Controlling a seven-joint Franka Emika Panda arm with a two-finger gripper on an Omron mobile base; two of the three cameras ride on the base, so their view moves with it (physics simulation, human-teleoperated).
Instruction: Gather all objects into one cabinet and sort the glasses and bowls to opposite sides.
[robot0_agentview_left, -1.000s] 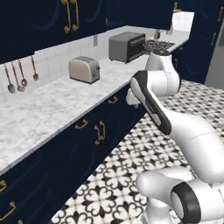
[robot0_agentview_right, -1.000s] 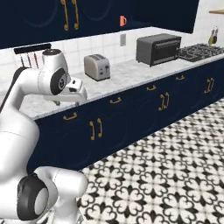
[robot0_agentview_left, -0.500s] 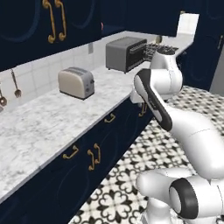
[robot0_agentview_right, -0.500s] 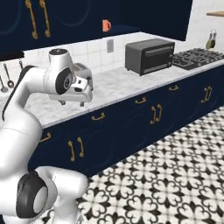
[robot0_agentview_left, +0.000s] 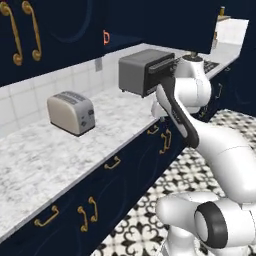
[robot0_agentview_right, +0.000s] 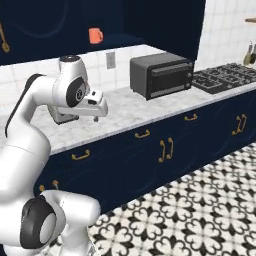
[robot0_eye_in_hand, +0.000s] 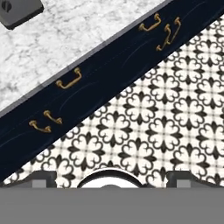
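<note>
The orange mug (robot0_agentview_right: 95, 35) stands on the shelf of the dark navy wall cabinet (robot0_agentview_right: 125, 39), above the counter's back wall. From the left base view the orange mug (robot0_agentview_left: 105, 37) peeks out at the shelf's edge. My gripper (robot0_agentview_right: 95, 116) hangs in front of the counter edge, pointing down at the floor, far below and in front of the mug. In the hand view its fingertips (robot0_eye_in_hand: 43, 177) stand wide apart, open, with nothing held. The cream mug and both bowls are out of view.
A silver toaster (robot0_agentview_left: 71, 112) and a black toaster oven (robot0_agentview_right: 161, 75) sit on the marble counter (robot0_agentview_left: 35, 160). A stovetop (robot0_agentview_right: 222, 77) lies at the right. Navy base cabinets (robot0_eye_in_hand: 87, 87) with brass pulls run below, over a patterned tile floor (robot0_eye_in_hand: 175, 100).
The whole scene has slid left in both base views: the base has driven right along the counter, bringing the toaster oven and orange mug closer. The arm's pose has shifted slightly to the right.
</note>
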